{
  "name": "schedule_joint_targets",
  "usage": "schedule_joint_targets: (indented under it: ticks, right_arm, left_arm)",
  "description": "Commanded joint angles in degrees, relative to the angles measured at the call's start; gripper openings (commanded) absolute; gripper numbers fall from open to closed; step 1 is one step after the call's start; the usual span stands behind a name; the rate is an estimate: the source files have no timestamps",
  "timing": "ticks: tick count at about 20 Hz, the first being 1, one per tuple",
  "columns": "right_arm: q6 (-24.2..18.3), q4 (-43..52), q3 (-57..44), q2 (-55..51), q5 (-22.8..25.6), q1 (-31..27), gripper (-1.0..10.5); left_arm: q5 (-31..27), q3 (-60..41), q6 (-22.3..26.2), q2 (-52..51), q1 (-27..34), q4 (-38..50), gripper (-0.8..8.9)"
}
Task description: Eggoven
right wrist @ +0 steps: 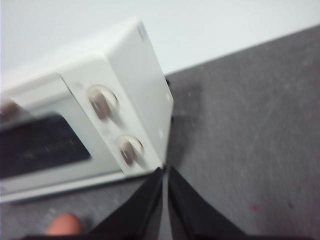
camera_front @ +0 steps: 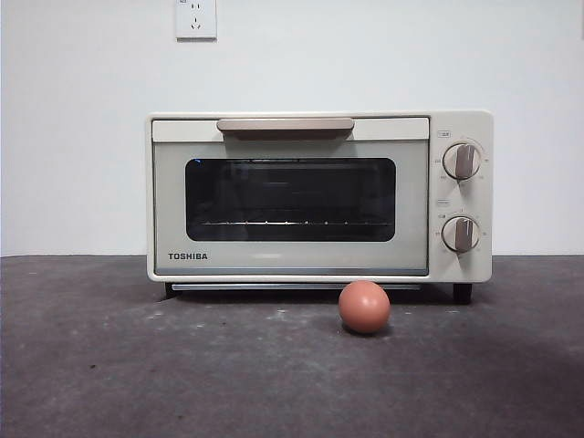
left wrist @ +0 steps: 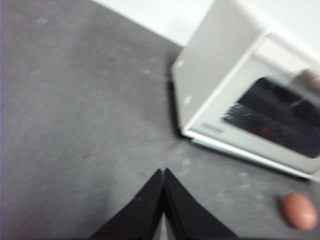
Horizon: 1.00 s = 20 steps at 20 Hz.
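Both arms hover above the table, left gripper and right gripper with jaws closed, empty. The oven door is closed; the egg sits before it.

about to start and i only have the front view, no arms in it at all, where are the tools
Observer: Both hang above the table, one to each side of the oven. The left tool is off the oven's plain side, holding nothing.
Operator: right one?
Observer: The right tool is off the side with the two knobs, also holding nothing.
Operator: are they open
Observer: No, both are shut, tips together.
Operator: can either see the egg
Observer: Both wrist views catch the egg on the table in front of the closed door, with neither tool touching it.
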Motion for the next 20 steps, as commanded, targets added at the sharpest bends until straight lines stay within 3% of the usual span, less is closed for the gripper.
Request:
schedule_joint_targets:
  ticks: [1, 5, 9, 16, 20]
  right_arm:
    - [1.0, -2.6, 5.6, 0.8, -0.1, 0.0, 0.0]
    - [-0.4, -10.0, 13.5, 4.3, -0.8, 0.1, 0.0]
    - [-3.2, -17.1, 20.7, 9.6, -7.1, 0.1, 0.0]
    - [-12.4, -34.6, 32.8, 20.2, -18.3, 0.9, 0.0]
    - [-17.5, -44.7, 38.1, 24.9, -19.4, 2.5, 0.0]
  left_arm:
    - [3.2, 4.2, -0.4, 2.3, 0.1, -0.8, 0.06]
    - [8.6, 10.0, 0.6, 7.4, 0.0, -4.1, 0.06]
    - [13.9, 16.5, 4.3, 13.4, 0.0, -9.4, 0.06]
    - [23.2, 26.9, 11.5, 22.7, -0.4, -19.8, 0.06]
    - [23.5, 30.8, 15.2, 25.7, -2.2, -25.7, 0.06]
